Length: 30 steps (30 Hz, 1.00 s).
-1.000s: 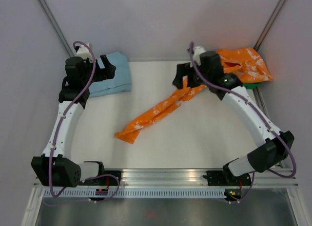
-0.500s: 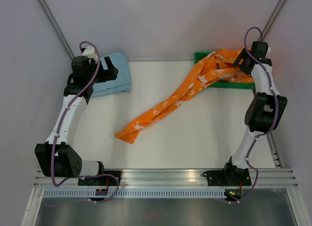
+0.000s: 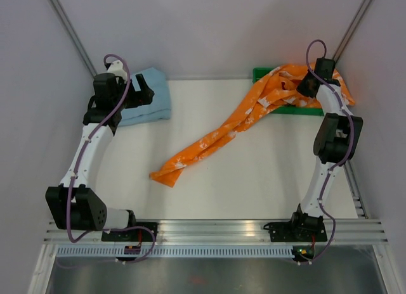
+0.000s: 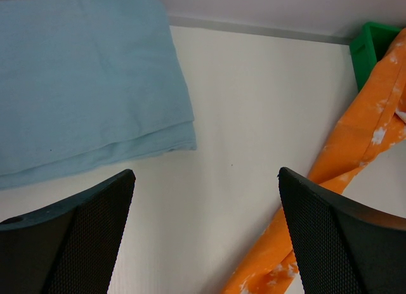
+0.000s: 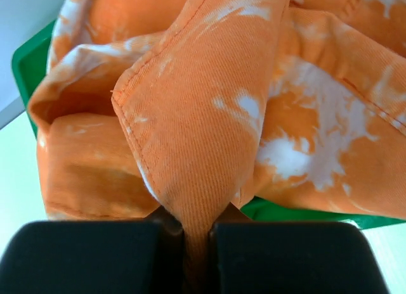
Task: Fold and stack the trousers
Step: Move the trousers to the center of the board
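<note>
Right claw (image 5: 196,240): clenched on a fold of the orange trousers (image 3: 216,139); the wrist view shows cloth pinched between the two fingers, above the green bin (image 3: 261,75) at the far right of the worktop (image 3: 254,173)
Left claw (image 4: 204,180): released, jaws wide apart with nothing between them, hovering just beside the folded blue cloth (image 4: 82,85) at the far left
Where the trousers are: one end is heaped in and over the bin, and one long leg runs out of it across the bare worktop
Long axis: a diagonal from far right to near left, with the free end lying flat around the middle of the worktop
Direction from the claws: the free end lies toward the near left of the right claw and well apart from it; from the left claw it lies nearer the arm bases and a little to the right
Nearer arm: the left, for the free end; the right already has the heaped end
What the move turns on: probably drawing the heap clear of the bin along that diagonal so the garment can lie flat
Hard to make out: whether the pinched fold is waistband or hem; the second leg is lost in the heap; the inside of the bin is covered; whether the blue cloth is trousers cannot be told
</note>
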Motion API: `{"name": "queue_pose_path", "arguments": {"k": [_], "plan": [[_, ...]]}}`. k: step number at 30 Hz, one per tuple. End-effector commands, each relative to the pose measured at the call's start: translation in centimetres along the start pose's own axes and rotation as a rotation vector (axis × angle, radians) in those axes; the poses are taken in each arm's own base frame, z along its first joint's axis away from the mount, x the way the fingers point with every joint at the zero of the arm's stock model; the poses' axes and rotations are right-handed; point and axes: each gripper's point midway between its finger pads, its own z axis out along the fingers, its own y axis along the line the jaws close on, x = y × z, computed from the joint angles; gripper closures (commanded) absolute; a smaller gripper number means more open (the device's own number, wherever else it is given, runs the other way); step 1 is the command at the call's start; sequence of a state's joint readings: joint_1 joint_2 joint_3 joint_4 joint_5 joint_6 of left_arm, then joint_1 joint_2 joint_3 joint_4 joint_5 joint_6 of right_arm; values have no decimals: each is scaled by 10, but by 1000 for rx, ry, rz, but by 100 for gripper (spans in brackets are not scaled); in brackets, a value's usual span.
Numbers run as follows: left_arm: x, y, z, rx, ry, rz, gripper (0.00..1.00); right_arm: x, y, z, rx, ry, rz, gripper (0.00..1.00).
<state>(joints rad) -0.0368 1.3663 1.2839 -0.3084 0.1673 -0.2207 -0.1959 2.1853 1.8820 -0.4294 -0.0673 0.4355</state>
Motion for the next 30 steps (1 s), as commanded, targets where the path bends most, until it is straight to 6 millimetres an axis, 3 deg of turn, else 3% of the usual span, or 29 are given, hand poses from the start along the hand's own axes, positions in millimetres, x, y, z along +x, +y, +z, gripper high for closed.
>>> {"name": "queue_pose_path", "arguments": {"k": [1,2,3,5,7,8,9,10,11,12,13,15,18,20,21,22,25,26,27,28,29,30], "plan": [[-7,-7,-4,21,-11,-24,0,-49,66,-52,-175,-168,-94,100],[-7,-8,-4,26,-10,-23,0,-55,80,-66,-198,-195,-131,100],[-7,-8,-5,29,-10,-20,0,-69,97,-95,-230,-252,-189,100],[-7,-9,-7,31,-11,-15,0,-75,133,-131,-306,-302,-243,100],[-6,-9,-8,30,-7,-13,0,-86,174,-192,-432,-356,-278,100],[-6,-8,-8,25,-5,-13,0,-76,192,-216,-516,-325,-312,100],[-7,-7,-10,14,-1,-16,0,-82,204,-255,-579,-361,-341,100],[-8,-7,-11,13,-1,-10,0,-67,236,-287,-670,-369,-406,100],[-9,-7,-14,11,-6,-6,0,-57,249,-313,-732,-374,-441,100],[-10,-6,-15,8,-10,1,0,-53,260,-355,-798,-422,-472,100],[-12,-7,-17,10,-16,9,0,-25,278,-373,-879,-389,-501,100],[-19,-5,-22,-7,-35,26,0,-4,295,-428,-1034,-409,-508,100],[-31,6,-33,-89,-67,27,0,60,325,-466,-1197,-260,-480,100],[-34,15,-38,-146,-73,21,0,96,335,-474,-1227,-164,-501,100],[-39,25,-44,-211,-96,17,0,130,347,-488,-1283,-98,-539,100],[-41,29,-47,-241,-104,11,0,151,352,-490,-1296,-54,-564,100],[-41,49,-54,-357,-117,-16,0,224,356,-487,-1321,102,-681,100],[-42,53,-56,-380,-122,-22,0,240,351,-477,-1294,152,-710,99],[-41,58,-58,-409,-120,-34,0,252,348,-462,-1259,182,-729,86],[-40,60,-58,-416,-118,-35,0,268,337,-441,-1204,227,-755,46],[-39,61,-59,-423,-117,-38,0,275,327,-419,-1110,236,-781,34],[-39,63,-61,-437,-116,-43,0,280,319,-401,-1041,243,-806,10]]}}
